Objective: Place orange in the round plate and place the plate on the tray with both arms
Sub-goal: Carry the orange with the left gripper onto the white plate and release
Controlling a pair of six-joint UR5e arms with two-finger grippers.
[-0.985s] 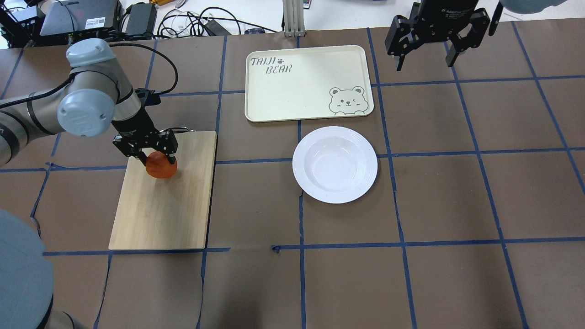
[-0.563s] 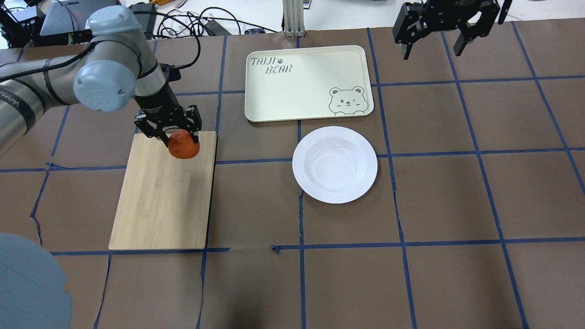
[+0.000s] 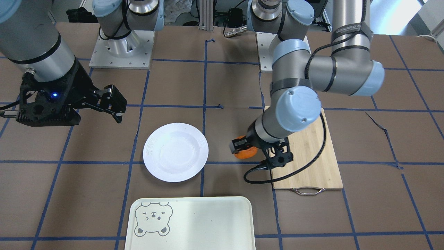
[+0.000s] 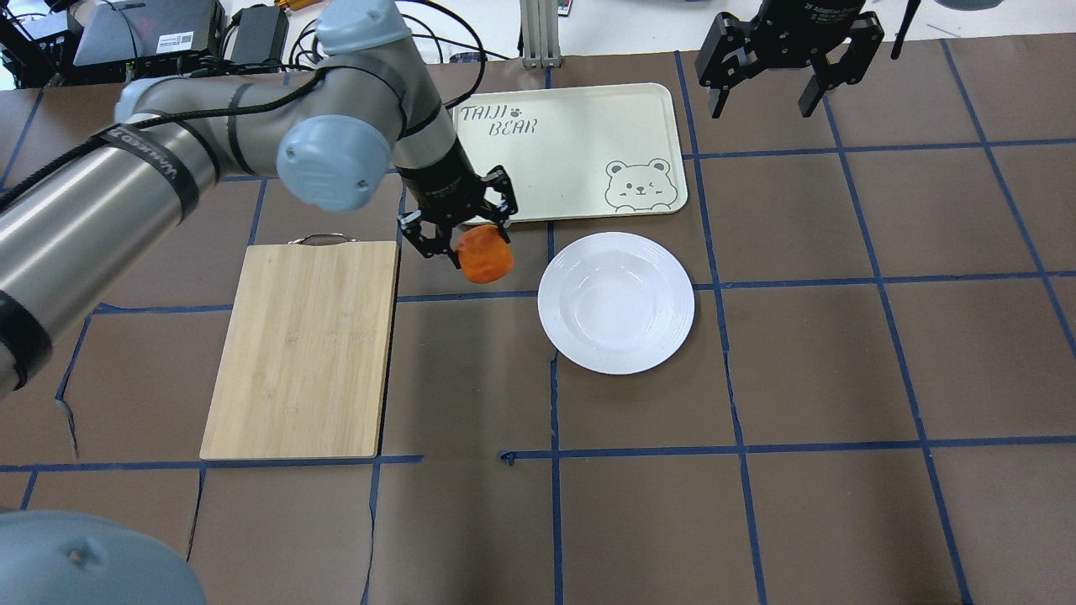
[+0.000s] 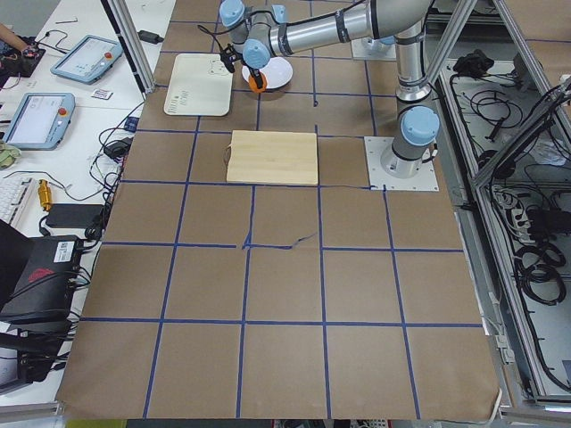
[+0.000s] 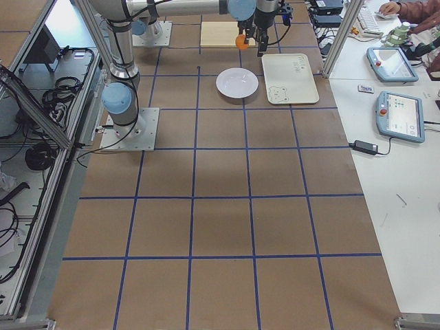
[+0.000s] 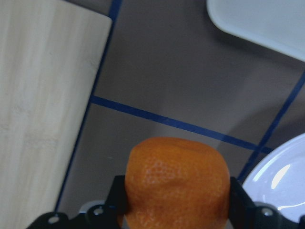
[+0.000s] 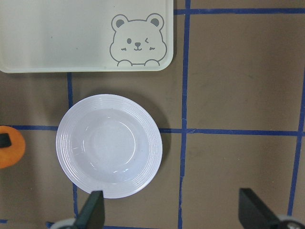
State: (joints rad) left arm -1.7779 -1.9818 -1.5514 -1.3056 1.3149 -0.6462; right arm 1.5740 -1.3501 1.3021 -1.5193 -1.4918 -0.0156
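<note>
Left gripper (image 4: 471, 248) pinched orange (image 4: 485, 255) just short of plate (image 4: 616, 302), likely for drop-in; right gripper (image 4: 762, 105) spread, parked clear beside tray (image 4: 563, 151).

Overhead cam looks down on the counter (image 4: 841, 378) from one long side; front cam faces back from the opposite side; two side cams hang high and far at either end; wrist cams sit super close, both catching the round plate (image 8: 108, 145).
</note>
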